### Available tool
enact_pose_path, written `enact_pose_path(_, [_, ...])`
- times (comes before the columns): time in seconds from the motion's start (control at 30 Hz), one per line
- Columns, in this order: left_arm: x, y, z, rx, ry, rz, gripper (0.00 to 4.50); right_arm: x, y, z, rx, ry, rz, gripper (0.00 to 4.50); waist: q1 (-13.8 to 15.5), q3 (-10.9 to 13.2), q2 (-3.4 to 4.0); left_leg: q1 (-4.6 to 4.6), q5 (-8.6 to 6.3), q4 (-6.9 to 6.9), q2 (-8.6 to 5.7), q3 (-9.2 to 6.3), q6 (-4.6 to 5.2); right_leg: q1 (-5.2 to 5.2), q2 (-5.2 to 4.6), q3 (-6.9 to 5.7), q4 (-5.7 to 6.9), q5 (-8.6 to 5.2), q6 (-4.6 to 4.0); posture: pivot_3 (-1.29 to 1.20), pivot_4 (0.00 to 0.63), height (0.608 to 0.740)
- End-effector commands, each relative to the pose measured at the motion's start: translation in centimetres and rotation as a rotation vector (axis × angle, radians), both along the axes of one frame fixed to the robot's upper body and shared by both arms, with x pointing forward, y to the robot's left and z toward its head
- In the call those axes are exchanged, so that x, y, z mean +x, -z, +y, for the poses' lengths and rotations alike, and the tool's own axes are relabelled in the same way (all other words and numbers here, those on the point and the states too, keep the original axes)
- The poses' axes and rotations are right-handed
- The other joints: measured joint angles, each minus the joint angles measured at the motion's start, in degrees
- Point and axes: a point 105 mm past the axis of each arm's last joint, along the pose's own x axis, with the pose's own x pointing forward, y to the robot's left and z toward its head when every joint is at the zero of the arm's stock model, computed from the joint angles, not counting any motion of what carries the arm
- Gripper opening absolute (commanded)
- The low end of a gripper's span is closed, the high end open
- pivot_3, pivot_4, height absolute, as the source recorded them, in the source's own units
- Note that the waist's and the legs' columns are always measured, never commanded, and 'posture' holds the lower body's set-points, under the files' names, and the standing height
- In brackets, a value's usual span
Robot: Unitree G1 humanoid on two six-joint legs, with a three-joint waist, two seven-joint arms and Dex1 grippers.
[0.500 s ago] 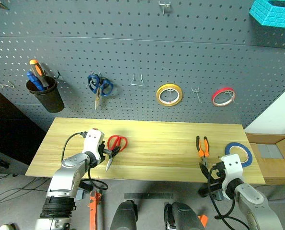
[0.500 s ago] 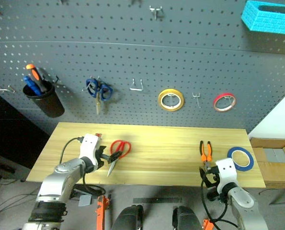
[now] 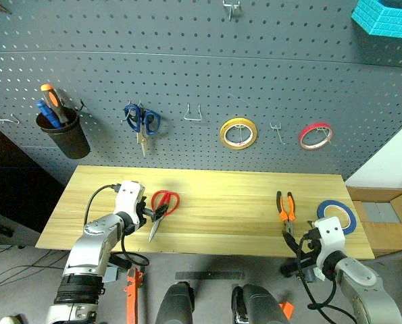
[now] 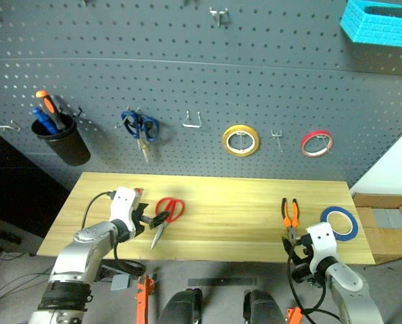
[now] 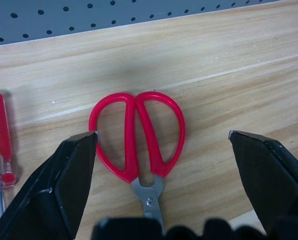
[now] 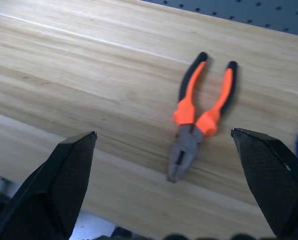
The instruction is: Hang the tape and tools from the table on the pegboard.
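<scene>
The left hand (image 5: 161, 137) stands wide, holding nothing. Between its two fingers (image 5: 73, 175), just ahead of them, lie the red scissors (image 5: 136, 135), flat on the surface (image 3: 221, 223). Their loops point away from the hand, toward the pegboard (image 3: 187, 74), and the steel blades run back under the wrist. One loop lies very near a finger; whether they touch cannot be told. In the head views the hand is at the blades, with the loops just past it. Beside the scissors, outside the finger, lies a red-handled screwdriver (image 5: 1, 145).

The right hand (image 6: 164, 137) also stands wide and holds nothing. The pliers (image 6: 199, 112) lie ahead of it, between its fingers but clear of both, on the surface near the front edge. Their grey jaws point back toward the hand and the orange-and-black handles spread away toward the pegboard. In the head views this hand sits at the front edge of the surface, just short of the pliers' nose. The blue tape (image 3: 338, 216) lies flat on the surface to the right of the pliers, near the hand's right side, apart from it.

On the pegboard, beyond both hands, hang a black cup (image 3: 64, 135) with screwdrivers, blue scissors (image 3: 141, 123), a yellow ring (image 3: 238, 133) and a red ring (image 3: 315, 136).
</scene>
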Motion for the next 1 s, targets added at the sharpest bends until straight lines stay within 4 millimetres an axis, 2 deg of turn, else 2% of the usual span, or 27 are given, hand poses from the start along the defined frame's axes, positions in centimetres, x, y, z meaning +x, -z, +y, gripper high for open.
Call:
enact_pose_path(0.03, [0.5,-1.2,-0.2,-0.021,0.003,-0.052,4.48,0.5,-1.2,-0.9,-0.012,0.015,-0.053,4.50,0.00,0.00,0.00,0.00,0.00,0.00,0.00,0.00,0.00,0.00,0.00,0.00,0.00,0.00,0.00,0.09,0.193,0.740])
enact_pose_path(0.23, [0.2,-1.2,-0.6,-0.028,0.021,-0.046,4.48,0.6,-1.1,-1.4,-0.029,0.027,-0.048,4.50,0.00,0.00,0.00,0.00,0.00,0.00,0.00,0.00,0.00,0.00,0.00,0.00,0.01,0.01,0.02,0.09,0.195,0.740])
enact_pose_path(0.3, [-0.2,-1.3,-2.8,-0.036,0.139,-0.041,4.48,0.9,-0.8,-2.6,-0.071,0.052,-0.028,4.50,-0.01,0.07,-0.01,0.00,0.00,0.00,0.00,0.00,0.00,0.00,0.00,0.00,0.01,0.01,0.02,0.10,0.202,0.740])
enact_pose_path(0.37, [-0.8,-2.2,-5.8,-0.096,0.274,-0.039,4.48,1.3,-0.6,-3.7,-0.087,0.073,-0.004,4.50,-0.03,0.36,0.01,0.00,0.00,0.01,-0.02,0.03,0.00,0.00,-0.01,0.04,0.00,0.01,0.02,0.09,0.213,0.740])
enact_pose_path(0.43, [-1.1,-3.0,-7.7,-0.143,0.359,-0.037,4.48,1.8,-0.6,-4.5,-0.080,0.095,0.012,4.50,-0.01,0.78,-0.04,0.01,0.01,0.04,-0.07,0.09,0.01,0.02,-0.07,0.09,0.00,-0.01,-0.02,0.09,0.222,0.740])
enact_pose_path(0.53, [-1.6,-4.7,-12.2,-0.203,0.553,-0.037,4.48,3.2,-0.8,-6.5,-0.115,0.114,0.030,4.50,0.06,1.51,-0.10,0.04,0.01,0.09,-0.06,0.06,0.02,0.07,-0.06,0.07,0.02,-0.04,-0.07,0.08,0.251,0.740])
enact_pose_path(0.63, [-1.2,-5.8,-15.7,-0.193,0.689,-0.072,4.48,4.7,-1.5,-8.0,-0.131,0.120,0.038,4.50,0.01,2.54,0.05,-0.02,0.08,0.17,-0.16,0.09,0.12,0.07,-0.07,0.12,0.04,-0.01,-0.04,0.06,0.273,0.740])
enact_pose_path(0.8, [-1.2,-6.3,-21.0,-0.161,0.901,-0.086,4.48,6.8,-2.3,-9.7,-0.116,0.157,0.053,4.50,-0.31,3.64,0.04,-0.31,0.08,0.14,-0.27,0.31,0.13,-0.12,0.26,0.18,0.02,0.12,0.36,0.04,0.321,0.740])
enact_pose_path(1.0, [-1.0,-7.2,-25.7,-0.134,1.056,-0.132,4.48,7.8,-1.4,-11.2,0.000,0.244,0.138,4.50,-0.31,5.65,0.10,-0.64,0.08,0.18,-0.33,0.38,0.13,-0.43,0.52,0.21,0.07,0.11,0.37,0.03,0.356,0.740])
